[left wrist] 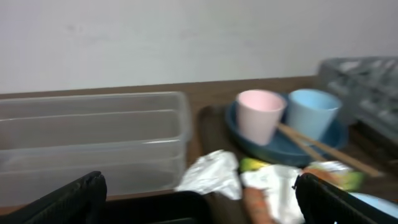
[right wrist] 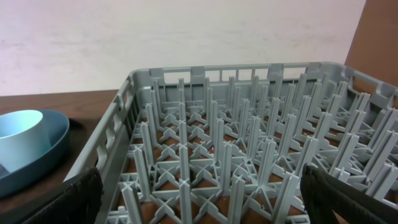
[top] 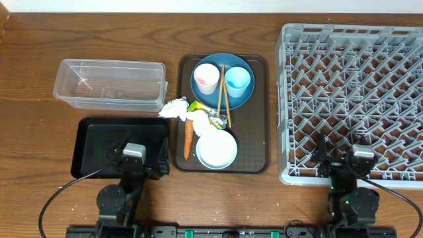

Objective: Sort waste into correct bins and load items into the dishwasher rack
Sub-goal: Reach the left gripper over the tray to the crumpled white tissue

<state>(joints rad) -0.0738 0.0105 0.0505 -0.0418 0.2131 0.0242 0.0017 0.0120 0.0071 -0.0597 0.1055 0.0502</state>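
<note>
A crumpled white tissue (top: 175, 108), a yellow-green wrapper (top: 197, 106) and an orange carrot (top: 188, 137) lie at the left of the brown serving tray. On it a blue plate (top: 222, 99) holds a pink cup (top: 206, 78), a light blue cup (top: 238, 81) and chopsticks (top: 223, 89). A pale bowl (top: 216, 149) sits at the tray's front. The clear box (top: 109, 84) and the black tray (top: 122, 139) are on the left, the grey rack (top: 357, 92) on the right. My left gripper (top: 139, 162) is open over the black tray's front. My right gripper (top: 344, 164) is open at the rack's front edge. I cannot make out rice grains.
The brown serving tray (top: 264, 112) lies between the bins and the rack. In the left wrist view the tissue (left wrist: 211, 174) and the cups (left wrist: 261, 115) are ahead, to the right. In the right wrist view the rack's pegs (right wrist: 217, 143) fill the space ahead.
</note>
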